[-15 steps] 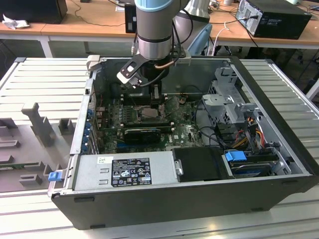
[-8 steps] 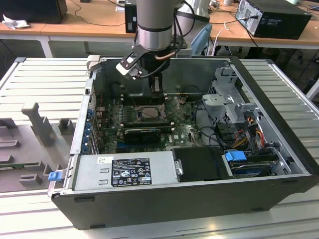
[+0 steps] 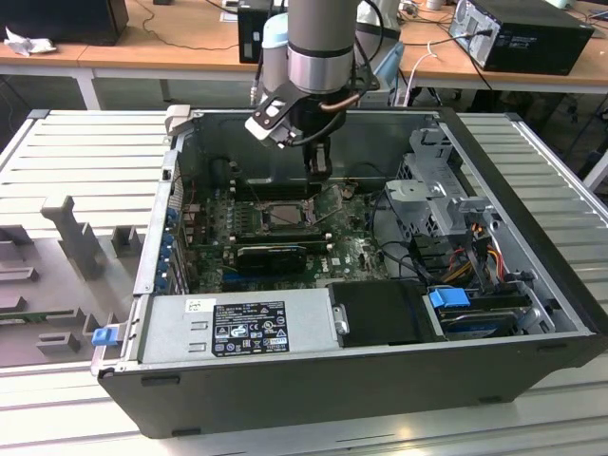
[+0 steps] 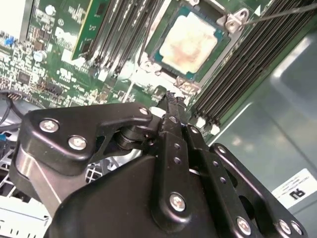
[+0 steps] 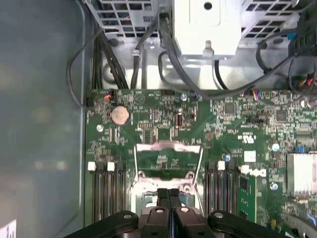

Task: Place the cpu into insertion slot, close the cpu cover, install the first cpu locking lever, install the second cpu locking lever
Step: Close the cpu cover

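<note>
The black fingers [image 5: 162,196], clenched together on nothing, hang over the green motherboard [image 5: 148,124]. The square cpu [image 4: 190,44], its pale metal top smeared, lies flat just beyond their tips. The thin frame-shaped cpu cover [image 5: 168,146] stands hinged open beside it.

The hand [image 4: 170,101] is matte black with silver screws [image 4: 177,202]. Just beyond its tips the chip [image 4: 190,44] is pale grey smeared tan, set in a green board [image 5: 143,106] with black slots [image 5: 106,193] beside it; the cover frame [image 5: 168,147] is silvery.
</note>
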Available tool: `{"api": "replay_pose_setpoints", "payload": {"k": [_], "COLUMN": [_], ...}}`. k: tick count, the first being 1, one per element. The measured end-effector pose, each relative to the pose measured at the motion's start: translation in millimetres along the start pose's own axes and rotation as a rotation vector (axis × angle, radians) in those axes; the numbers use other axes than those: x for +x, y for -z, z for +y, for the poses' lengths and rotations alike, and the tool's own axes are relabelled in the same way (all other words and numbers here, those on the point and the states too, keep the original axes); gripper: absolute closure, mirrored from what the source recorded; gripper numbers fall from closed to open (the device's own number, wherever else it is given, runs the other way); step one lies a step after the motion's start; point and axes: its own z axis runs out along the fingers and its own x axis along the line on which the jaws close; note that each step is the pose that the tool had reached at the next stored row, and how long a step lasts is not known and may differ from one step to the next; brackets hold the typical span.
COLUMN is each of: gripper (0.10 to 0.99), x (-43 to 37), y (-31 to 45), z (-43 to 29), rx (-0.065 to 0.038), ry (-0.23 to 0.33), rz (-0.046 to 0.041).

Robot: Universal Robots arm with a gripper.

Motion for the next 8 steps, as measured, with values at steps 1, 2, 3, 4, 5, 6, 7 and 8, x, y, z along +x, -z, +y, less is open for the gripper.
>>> {"api": "replay_pose_setpoints", "payload": {"k": [1, 2, 3, 4, 5, 6, 7, 8], "gripper": [0.98, 0.98, 0.98, 0.98, 0.98, 0.98, 0.98, 0.98], "x": [0.0, 0.0, 0.0, 0.1, 0.1, 0.1, 0.1, 0.2], "y": [-0.1, -0.3, -0.4, -0.6, -0.8, -1.0, -1.1, -1.3], "z": [2.1, 4.6, 7.0, 10.3, 13.8, 16.4, 18.4, 20.9], "rx": [0.0, 0.0, 0.0, 0.0, 0.0, 0.0, 0.0, 0.0], "ry": [0.0, 0.0, 0.0, 0.0, 0.0, 0.0, 0.0, 0.0], "rz": [0.0, 0.0, 0.0, -0.0001, -0.0001, 0.0, 0.0001, 0.0002]}}
